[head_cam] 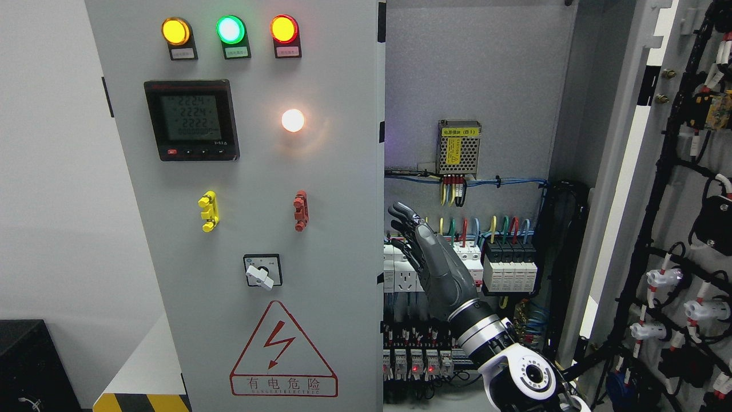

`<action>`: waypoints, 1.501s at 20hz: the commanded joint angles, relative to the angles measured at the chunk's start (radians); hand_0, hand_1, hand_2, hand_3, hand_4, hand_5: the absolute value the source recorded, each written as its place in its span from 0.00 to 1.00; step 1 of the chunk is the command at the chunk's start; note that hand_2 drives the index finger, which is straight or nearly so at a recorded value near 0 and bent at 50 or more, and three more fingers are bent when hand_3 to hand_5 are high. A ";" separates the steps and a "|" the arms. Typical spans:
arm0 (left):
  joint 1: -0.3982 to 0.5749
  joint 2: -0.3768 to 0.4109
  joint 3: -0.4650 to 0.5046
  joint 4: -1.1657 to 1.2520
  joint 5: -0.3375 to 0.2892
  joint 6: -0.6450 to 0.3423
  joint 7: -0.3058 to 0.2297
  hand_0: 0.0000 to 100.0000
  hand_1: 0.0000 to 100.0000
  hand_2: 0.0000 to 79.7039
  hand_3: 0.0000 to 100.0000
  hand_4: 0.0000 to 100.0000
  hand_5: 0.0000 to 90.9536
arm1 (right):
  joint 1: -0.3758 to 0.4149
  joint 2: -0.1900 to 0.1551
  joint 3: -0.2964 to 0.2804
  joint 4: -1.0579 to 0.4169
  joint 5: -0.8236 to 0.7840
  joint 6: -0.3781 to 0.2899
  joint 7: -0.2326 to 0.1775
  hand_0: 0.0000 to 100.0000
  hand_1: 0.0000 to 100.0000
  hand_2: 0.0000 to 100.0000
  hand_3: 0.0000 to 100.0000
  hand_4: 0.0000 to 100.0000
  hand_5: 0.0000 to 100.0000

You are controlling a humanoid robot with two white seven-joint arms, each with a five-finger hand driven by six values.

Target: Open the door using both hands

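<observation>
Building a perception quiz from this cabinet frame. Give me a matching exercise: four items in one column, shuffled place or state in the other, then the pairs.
Items
1. right hand
2. right door
3. left door
4. rotary switch

Descriptions
A. swung open, wiring harness on its inner face
B. closed, carrying the indicator lamps and meter
C. just above the red warning triangle
D. fingers open, held up in front of the breakers inside the cabinet

Pairs: 1-D, 2-A, 3-B, 4-C
</observation>
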 commanded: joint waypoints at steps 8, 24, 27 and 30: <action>0.004 -0.024 -0.001 -0.022 0.029 0.009 -0.001 0.12 0.56 0.00 0.00 0.00 0.00 | -0.006 -0.001 0.002 0.033 -0.004 0.003 -0.001 0.07 0.14 0.00 0.00 0.00 0.00; -0.002 -0.022 0.004 -0.020 0.031 0.009 0.002 0.12 0.56 0.00 0.00 0.00 0.00 | -0.018 -0.001 0.005 0.024 -0.071 0.045 0.028 0.07 0.14 0.00 0.00 0.00 0.00; -0.002 -0.021 0.004 -0.020 0.031 0.009 0.002 0.12 0.56 0.00 0.00 0.00 0.00 | -0.018 -0.001 0.005 0.025 -0.076 0.045 0.030 0.07 0.14 0.00 0.00 0.00 0.00; -0.002 -0.021 0.004 -0.020 0.031 0.009 0.008 0.12 0.56 0.00 0.00 0.00 0.00 | -0.027 0.002 0.005 0.025 -0.076 0.046 0.030 0.07 0.14 0.00 0.00 0.00 0.00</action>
